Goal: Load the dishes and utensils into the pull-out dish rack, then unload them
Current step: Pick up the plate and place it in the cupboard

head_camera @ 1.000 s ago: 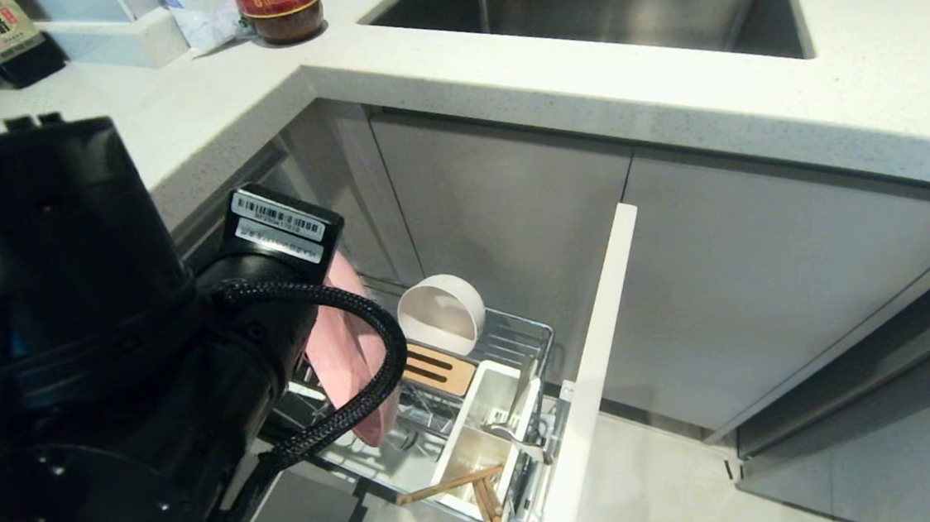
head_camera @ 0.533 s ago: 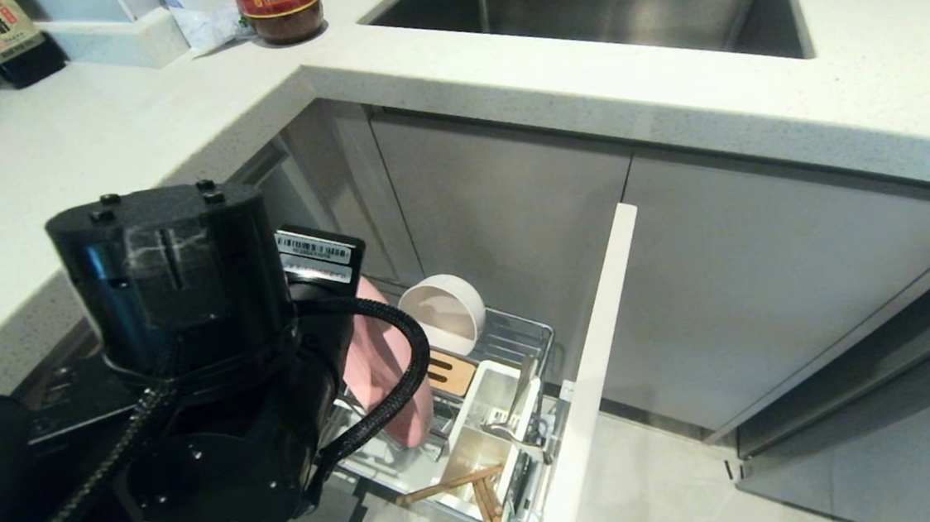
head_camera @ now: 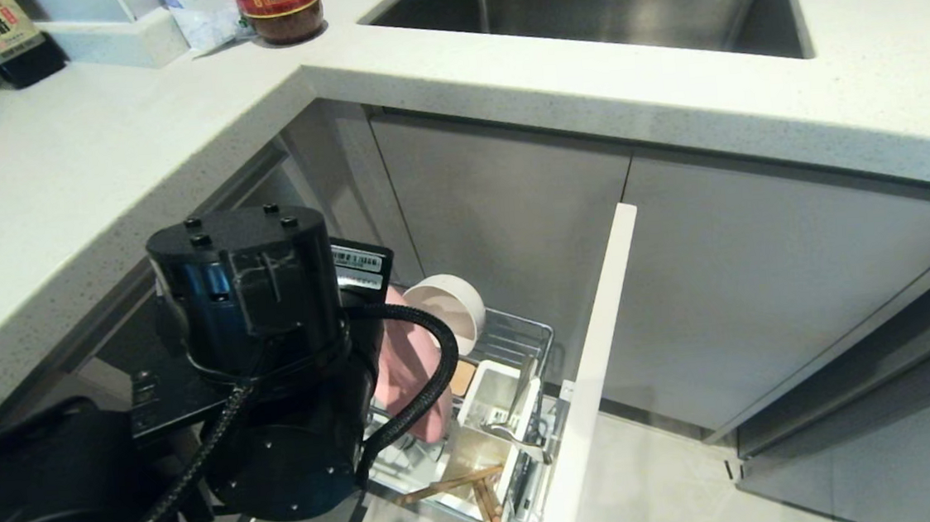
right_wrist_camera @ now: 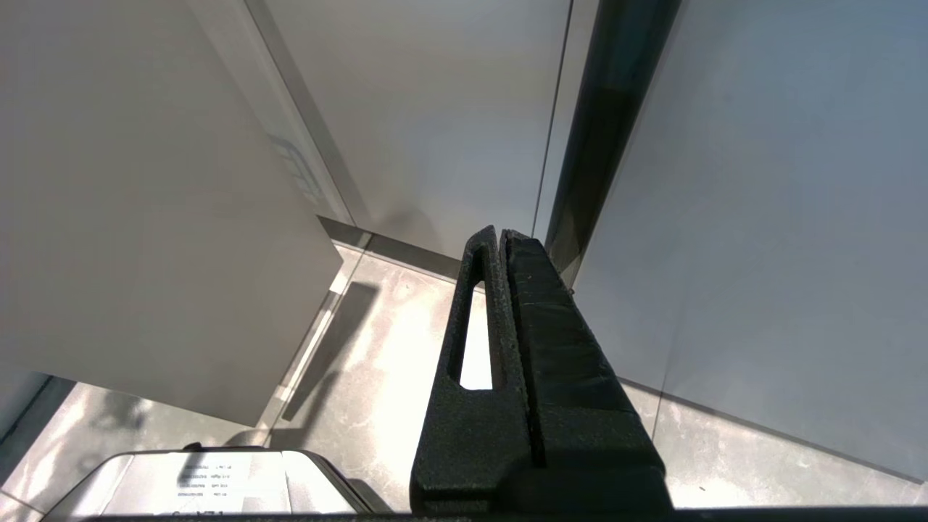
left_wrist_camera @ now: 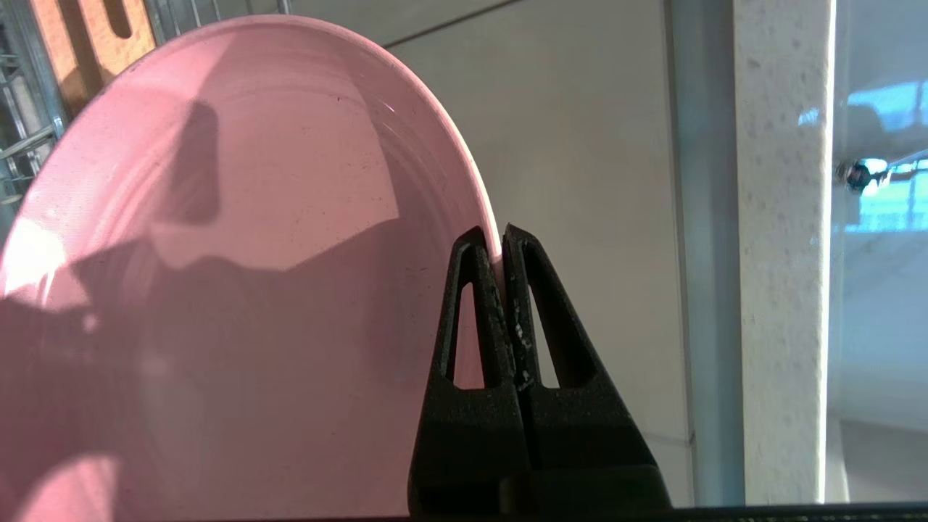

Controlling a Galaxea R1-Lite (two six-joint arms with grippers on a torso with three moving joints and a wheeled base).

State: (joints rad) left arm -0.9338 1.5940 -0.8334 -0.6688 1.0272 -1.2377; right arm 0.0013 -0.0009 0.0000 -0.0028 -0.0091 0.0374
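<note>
Left gripper [left_wrist_camera: 501,239]: jaws clamped on the rim of the pale-pink plate [left_wrist_camera: 217,290], which stood on edge over the pull-out dish rack [head_camera: 521,341], its arm filling the lower left of the head view.
Plate: upright among the rack's wires, just beside the cream bowl [head_camera: 446,311], partly hidden by the arm.
Bowl: on its side at the rack's far end, its opening turned toward the plate.
Utensil cup [head_camera: 489,412]: white, against the rack's white panel front [head_camera: 598,367]; the wooden chopsticks [head_camera: 458,485] leaned out of it, the silver fork [head_camera: 518,402] stood inside.
Right gripper [right_wrist_camera: 500,235]: jaws pressed together on nothing, hanging above the floor [right_wrist_camera: 362,348] by grey cabinet doors.
Counter [head_camera: 75,159]: white, carrying sauce bottles [head_camera: 279,6] beside the steel sink [head_camera: 602,1].
</note>
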